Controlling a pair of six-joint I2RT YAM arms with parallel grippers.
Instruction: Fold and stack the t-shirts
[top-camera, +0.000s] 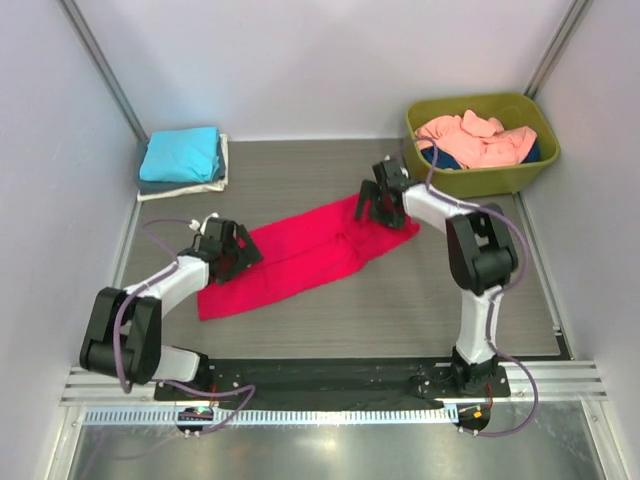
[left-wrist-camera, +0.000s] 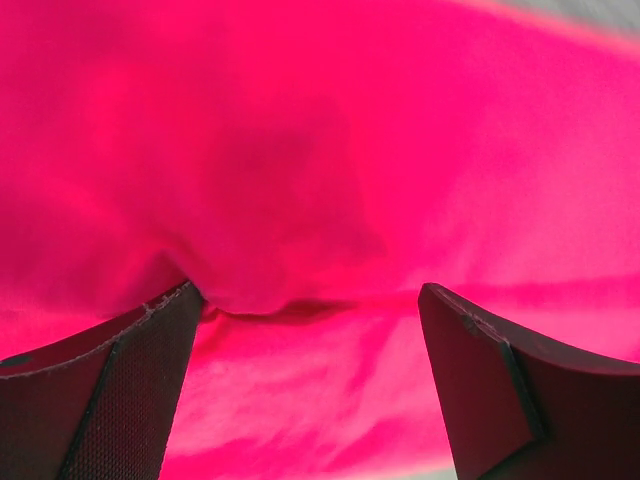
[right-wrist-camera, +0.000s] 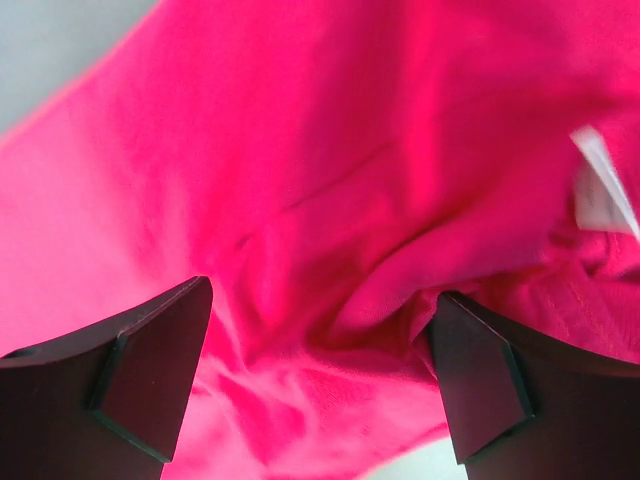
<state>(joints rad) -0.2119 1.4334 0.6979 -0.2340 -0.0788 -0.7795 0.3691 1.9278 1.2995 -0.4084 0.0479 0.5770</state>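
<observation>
- The crimson-pink t-shirt (top-camera: 305, 255) is laid as a long strip on the counter (top-camera: 330, 330).
- The left fingers (left-wrist-camera: 110, 400) and right fingers (right-wrist-camera: 130, 380) are spread over its ends; nothing is pinched.
- If only one layer is caught, the fold could be pulled apart.

Mostly hidden under salmon-pink t-shirts (top-camera: 478, 138): dark blue t-shirt (top-camera: 429, 156).

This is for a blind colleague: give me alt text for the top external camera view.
A bright crimson-pink cloth t-shirt, folded into a long strip, lies diagonally on the grey table, the left gripper at its near end, the right gripper at its far end. Back left sits a folded stack topped in turquoise; back right, an olive-green plastic tub of salmon-pink cloth.
</observation>
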